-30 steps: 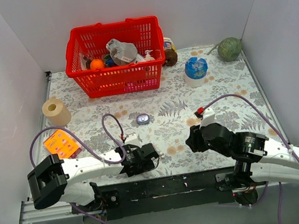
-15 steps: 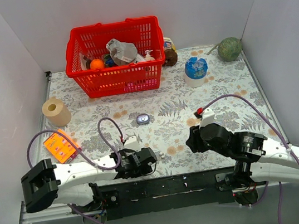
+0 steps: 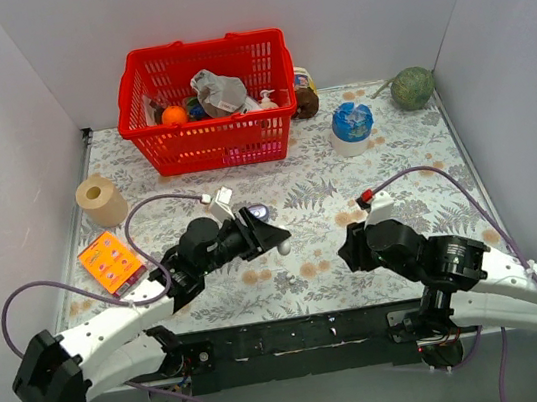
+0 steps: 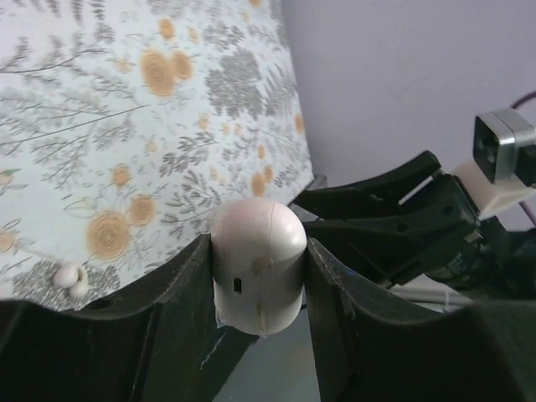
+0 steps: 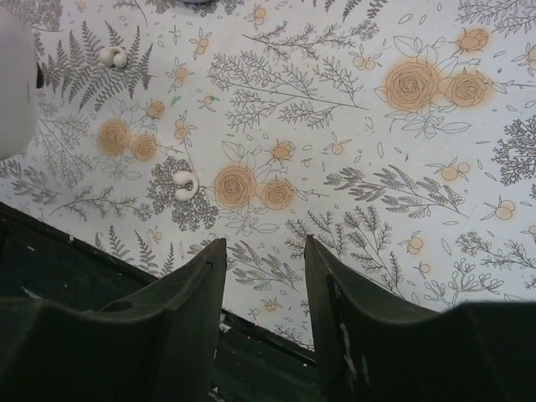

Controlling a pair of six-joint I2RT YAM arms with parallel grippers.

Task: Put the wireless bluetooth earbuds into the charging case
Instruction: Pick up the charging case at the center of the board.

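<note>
Pinched in the left gripper (image 4: 255,280): a small white charging case (image 4: 254,247), round like an egg, squeezed on both sides by the two dark jaws and seemingly up off the flowered mat (image 5: 402,167). Looks hard, smooth and shiny, so probably light but slippery. Easy to pop out like a wet bar of soap if squeezed too hard near the round end. Better to hold across the fat middle, as here, with a firm but soft squeeze. Seems shut, going by the thin line around the shell; likely needs opening first. No telling the hinge side from here. Right gripper (image 5: 261,255) well up over the mat, jaws spread apart, nothing between them. Two tiny white earbuds (image 5: 186,186) lying loose on the mat, one a little ahead and to the left of the right jaws, the other further off, nearer the case. Very small and very light, with round lumpy shapes, so likely to roll or flick away at a bump. Best to come straight down and nip the thicker part with just the fingertips, gently. Easy to drop on the way, so go slowly. Also a small blue-grey thing (image 3: 256,210) on the mat just behind the left gripper in the top view, too small to tell what.
</note>
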